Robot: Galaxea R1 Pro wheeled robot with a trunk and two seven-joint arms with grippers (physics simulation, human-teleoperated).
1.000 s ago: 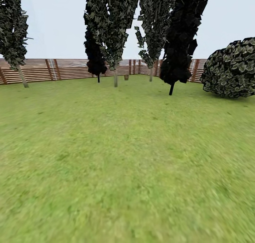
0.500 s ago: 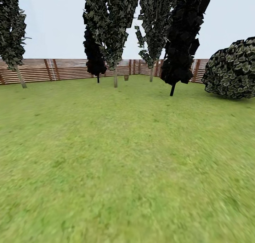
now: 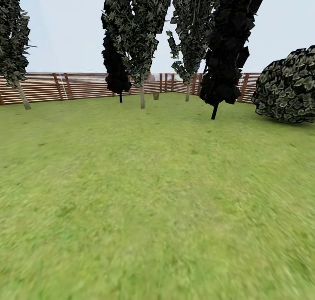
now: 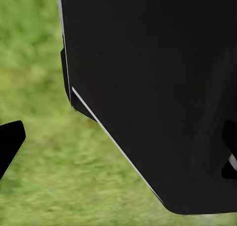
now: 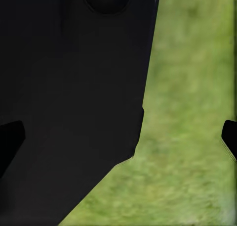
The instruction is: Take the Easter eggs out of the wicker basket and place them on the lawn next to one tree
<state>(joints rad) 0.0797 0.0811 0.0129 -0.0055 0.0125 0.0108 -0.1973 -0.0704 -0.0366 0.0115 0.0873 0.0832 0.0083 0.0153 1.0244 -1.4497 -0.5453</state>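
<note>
Garden setting: from the head view, lawn [image 3: 144, 195] runs flat and green to a slatted wooden fence [image 3: 83, 86] under pale sky. Several trees stand along the far side; one near-black tree [image 3: 227, 50] leans on a thin trunk right of centre, a rounded bush [image 3: 286, 88] beside it. The basket is still far off on the grass near the fence, no eggs to be made out, so the robot reads as on its way.

Left wrist view: dark robot body [image 4: 153, 97] close up, blurred grass behind. The left gripper [image 4: 121, 147] shows dark fingertips at each side edge, set wide apart, nothing between.

Right wrist view: same dark bulk against grass. The right gripper [image 5: 121, 137] also has tips at both edges, spread and empty.

Handling, by judgement: eggs that small should be light, hard-shelled, smooth and prone to roll. Best pinched across the middle, gently, and set down rather than dropped.
</note>
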